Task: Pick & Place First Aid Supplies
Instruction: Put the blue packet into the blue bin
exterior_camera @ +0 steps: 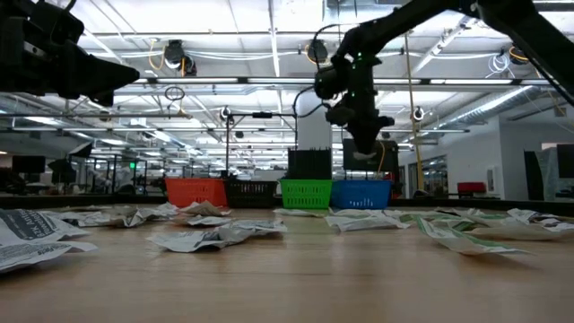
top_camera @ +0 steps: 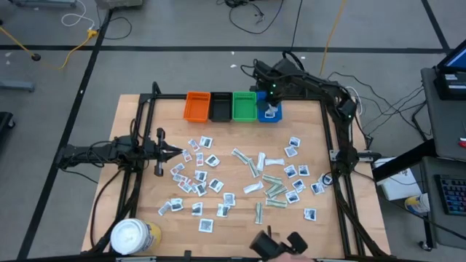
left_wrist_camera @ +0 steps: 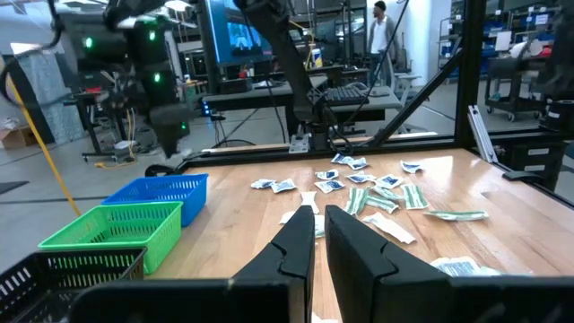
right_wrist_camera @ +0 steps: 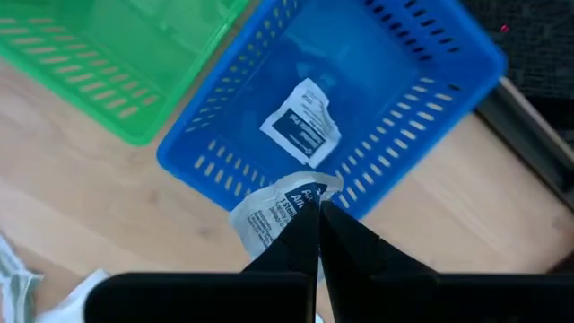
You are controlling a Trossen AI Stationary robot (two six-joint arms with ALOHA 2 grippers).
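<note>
The right tool [right_wrist_camera: 316,213] hung over the near rim of the blue bin [top_camera: 269,110] at the upper middle of the high view, its fingers closed on a white sachet [right_wrist_camera: 269,211] with blue print. The sachet jutted from the fingertips to the left, crumpled, its top edge lying over the bin's wall in the right wrist view. A second white sachet [right_wrist_camera: 302,123] lay flat on the blue bin's floor, just above the tool in that picture. The green bin [top_camera: 244,106] stood beside the blue one on its left.

The left tool [top_camera: 175,151] waited at the left of the table [top_camera: 240,222], its fingers nearly together with nothing between them. The other packets [top_camera: 200,178] lay scattered across the table's middle, to the right of that tool.
</note>
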